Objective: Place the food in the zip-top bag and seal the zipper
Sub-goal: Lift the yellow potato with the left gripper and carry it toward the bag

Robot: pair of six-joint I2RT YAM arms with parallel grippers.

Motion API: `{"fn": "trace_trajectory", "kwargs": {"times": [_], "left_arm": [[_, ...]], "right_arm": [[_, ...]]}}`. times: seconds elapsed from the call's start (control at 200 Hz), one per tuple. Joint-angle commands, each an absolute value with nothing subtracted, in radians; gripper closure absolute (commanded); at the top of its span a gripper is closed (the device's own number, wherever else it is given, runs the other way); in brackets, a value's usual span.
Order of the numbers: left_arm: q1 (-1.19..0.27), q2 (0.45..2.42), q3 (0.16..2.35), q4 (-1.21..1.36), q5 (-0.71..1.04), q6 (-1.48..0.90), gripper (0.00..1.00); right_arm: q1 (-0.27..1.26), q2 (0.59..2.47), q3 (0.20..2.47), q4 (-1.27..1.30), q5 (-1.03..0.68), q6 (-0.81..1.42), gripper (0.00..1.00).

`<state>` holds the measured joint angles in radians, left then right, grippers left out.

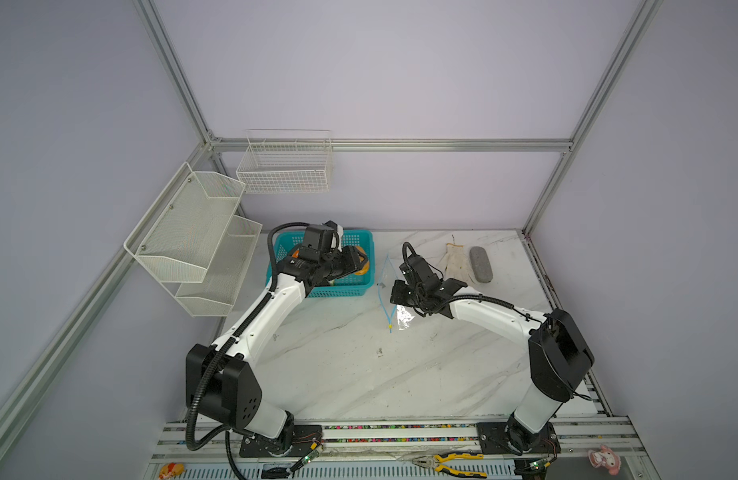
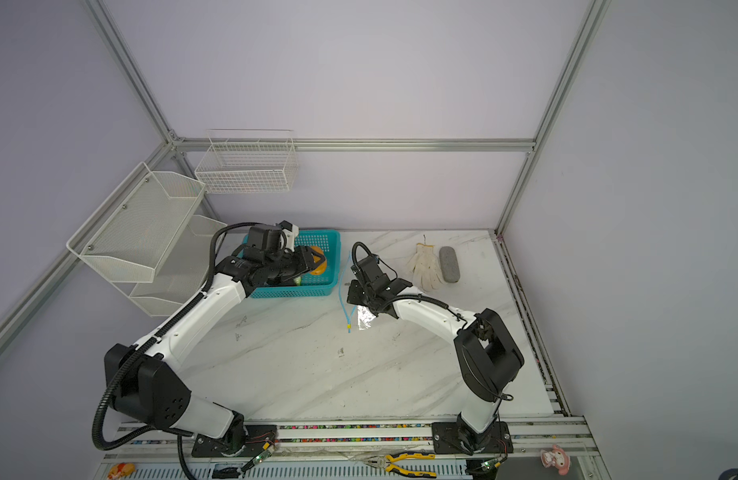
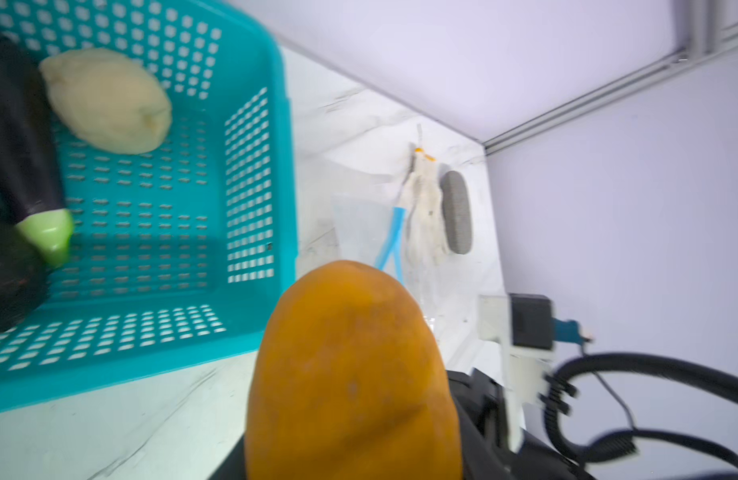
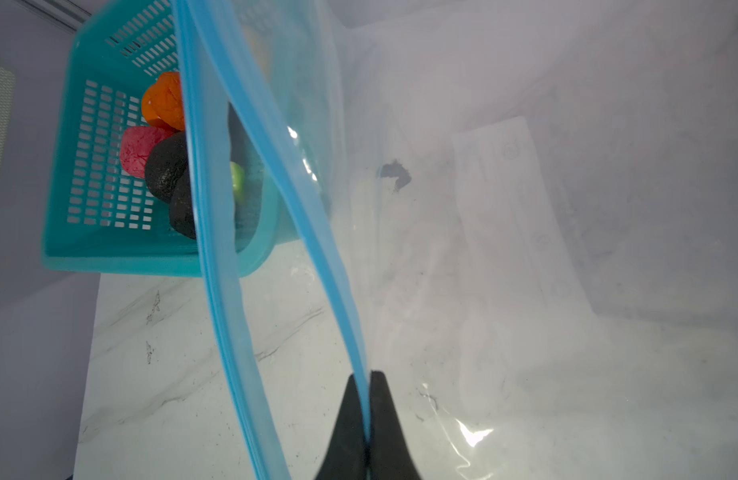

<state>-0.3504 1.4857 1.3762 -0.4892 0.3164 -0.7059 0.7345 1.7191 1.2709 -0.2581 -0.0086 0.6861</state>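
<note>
Your left gripper (image 1: pixel 359 261) was clamped on the orange fruit (image 3: pixel 350 374), held above the right end of the teal basket (image 1: pixel 342 291), where the eggplant (image 3: pixel 22 137) and cream lump (image 3: pixel 110 99) lay. Your right gripper (image 4: pixel 367 386) was pinched closed on the zipper (image 4: pixel 317 257) of the zip-top bag (image 4: pixel 525 316), which sat just right of the basket with its mouth parted. The print on the bag's white label (image 4: pixel 521 208) was too faint to read.

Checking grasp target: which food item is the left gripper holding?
The big yellow-orange fruit, in the left gripper. The cream lump, eggplant and pink piece lie loose in the teal basket.
</note>
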Motion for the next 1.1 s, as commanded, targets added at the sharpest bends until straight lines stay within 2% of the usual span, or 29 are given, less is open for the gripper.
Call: {"fn": "trace_trajectory", "kwargs": {"times": [0.0, 0.615, 1.1], "left_arm": [[-0.401, 1.451, 1.318, -0.372, 0.374, -0.741, 0.57], [-0.492, 1.548, 1.276, -0.270, 0.348, -0.743, 0.58], [-0.499, 1.576, 1.267, -0.287, 0.268, -0.708, 0.59]], "right_arm": [[0.729, 1.681, 1.268, -0.231, -0.040, 0.686, 1.00], [0.721, 1.578, 1.230, -0.194, -0.057, 0.707, 1.00], [0.718, 1.532, 1.220, -0.182, -0.052, 0.708, 1.00]]}}
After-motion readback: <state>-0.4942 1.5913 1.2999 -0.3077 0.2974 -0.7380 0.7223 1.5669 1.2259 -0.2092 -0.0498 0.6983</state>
